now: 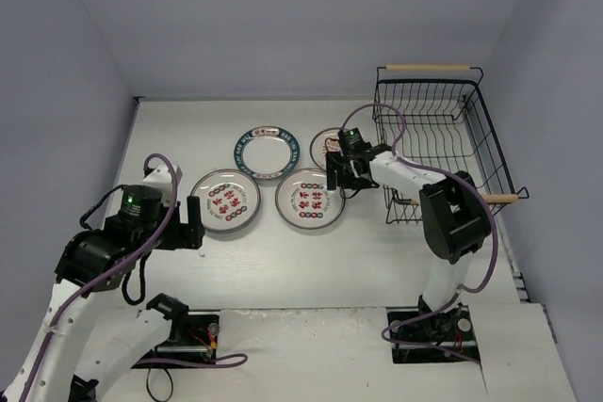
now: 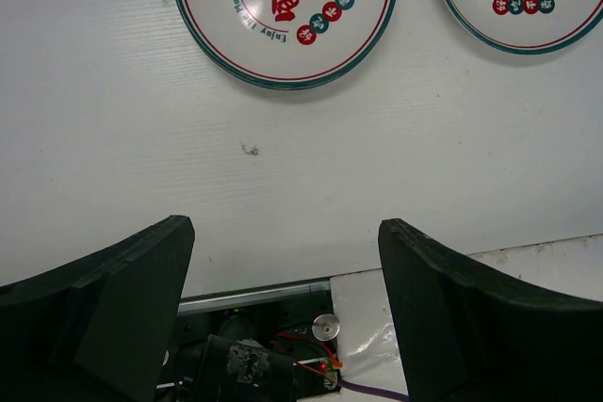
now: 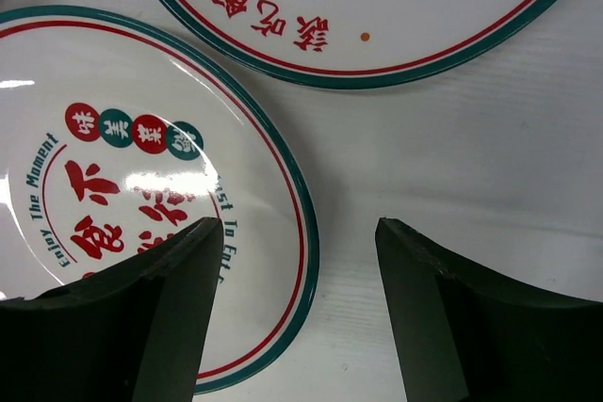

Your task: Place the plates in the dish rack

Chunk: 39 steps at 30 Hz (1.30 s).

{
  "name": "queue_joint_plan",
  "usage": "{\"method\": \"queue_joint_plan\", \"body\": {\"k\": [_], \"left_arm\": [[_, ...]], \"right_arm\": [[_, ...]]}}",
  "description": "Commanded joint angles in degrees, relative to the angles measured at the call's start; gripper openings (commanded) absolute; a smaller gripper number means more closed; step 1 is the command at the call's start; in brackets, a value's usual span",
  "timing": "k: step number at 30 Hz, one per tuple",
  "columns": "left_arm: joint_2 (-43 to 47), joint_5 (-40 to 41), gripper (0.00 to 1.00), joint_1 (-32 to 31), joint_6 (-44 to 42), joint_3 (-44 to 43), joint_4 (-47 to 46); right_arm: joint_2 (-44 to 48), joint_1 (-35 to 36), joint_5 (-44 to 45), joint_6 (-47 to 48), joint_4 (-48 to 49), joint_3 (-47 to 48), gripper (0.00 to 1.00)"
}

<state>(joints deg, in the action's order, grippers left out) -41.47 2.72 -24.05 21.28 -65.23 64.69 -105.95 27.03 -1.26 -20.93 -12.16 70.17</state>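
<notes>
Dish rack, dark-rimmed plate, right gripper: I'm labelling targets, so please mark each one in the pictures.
dish rack (image 1: 429, 68), top external view, on its far wooden handle.
dark-rimmed plate (image 1: 269, 153), top external view, on its centre.
right gripper (image 3: 300, 233), right wrist view, midway between its fingertips.

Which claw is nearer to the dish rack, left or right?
Right. The right claw hangs over plates just beside the dish rack; the left claw is far across the table, by the leftmost plate.
</notes>
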Motion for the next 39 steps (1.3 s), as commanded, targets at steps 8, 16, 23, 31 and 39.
{"method": "queue_joint_plan", "body": {"k": [8,16,23,31,39], "left_arm": [[-2.6,-1.5,0.80,-0.2,-1.2,-0.9,-4.0],[-2.6,-1.8,0.80,-0.2,-1.2,-0.7,-4.5],[-2.5,-1.7,0.80,-0.2,-1.1,-1.7,-4.9],[-3.9,-1.3,0.80,-0.2,-2.0,-3.8,-6.3],[-5.6,-1.1,0.80,-0.2,-3.0,-4.5,-7.6]], "right_arm": [[-2.4,-0.5,-13.4,4.5,5.4,-1.1,0.59],[-4.0,-0.3,-14.9,5.6,5.6,-1.2,0.19],[4.7,0.1,-13.1,9.0,1.1,1.4,0.00],[16.5,0.2,-6.9,15.0,-10.0,13.7,0.00],[20.3,-1.3,8.0,25.0,-15.3,34.0,0.00]]}}
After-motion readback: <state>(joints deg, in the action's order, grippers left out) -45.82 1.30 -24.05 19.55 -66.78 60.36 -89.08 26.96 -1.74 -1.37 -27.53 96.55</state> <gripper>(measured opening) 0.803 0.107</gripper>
